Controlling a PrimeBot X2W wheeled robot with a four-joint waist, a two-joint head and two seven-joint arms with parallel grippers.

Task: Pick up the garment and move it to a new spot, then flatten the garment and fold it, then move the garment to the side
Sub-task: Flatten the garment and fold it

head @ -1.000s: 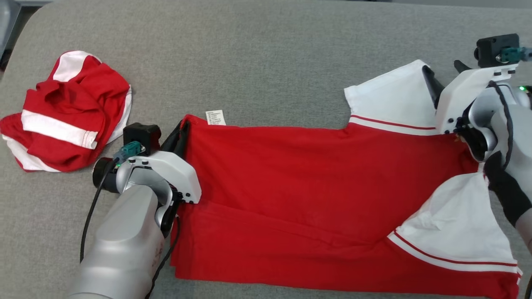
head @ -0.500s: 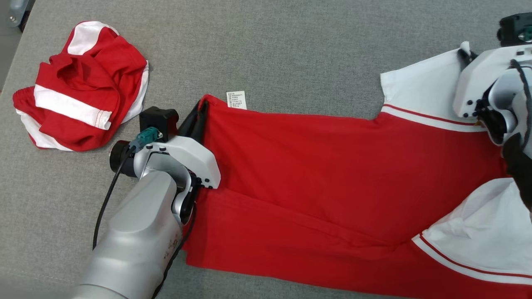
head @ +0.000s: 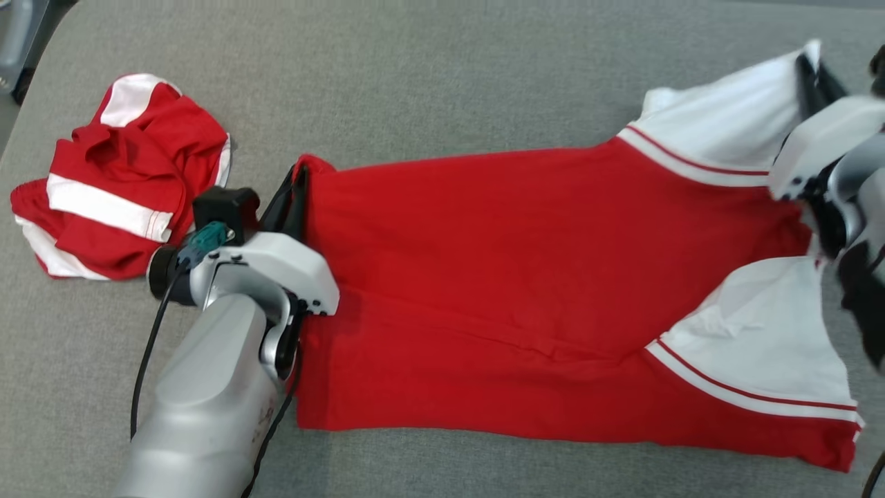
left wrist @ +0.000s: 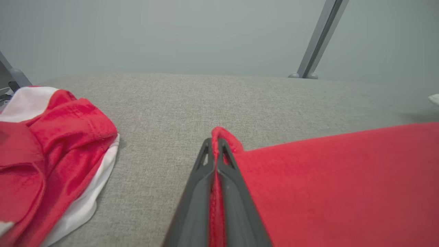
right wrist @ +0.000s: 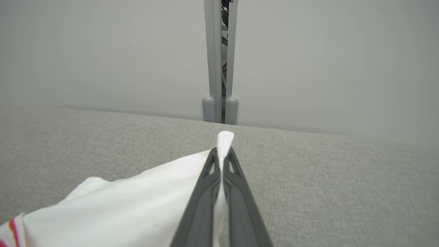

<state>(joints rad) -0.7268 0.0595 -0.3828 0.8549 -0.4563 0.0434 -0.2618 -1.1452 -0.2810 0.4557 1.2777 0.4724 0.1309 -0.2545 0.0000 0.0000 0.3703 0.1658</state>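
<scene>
Lying stretched across the grey table [head: 442,76], the garment [head: 518,277] looks nearly flat. The left gripper [left wrist: 214,143] is clamped on its red corner and the right gripper [right wrist: 223,153] on a white sleeve edge. Folding and moving it aside appear not yet done.

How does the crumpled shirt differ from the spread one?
The spread shirt lies nearly flat; the crumpled shirt sits heaped. The left fingers and right fingers pinch the spread shirt's edges; the crumpled shirt lies untouched. Both are red and white.
</scene>
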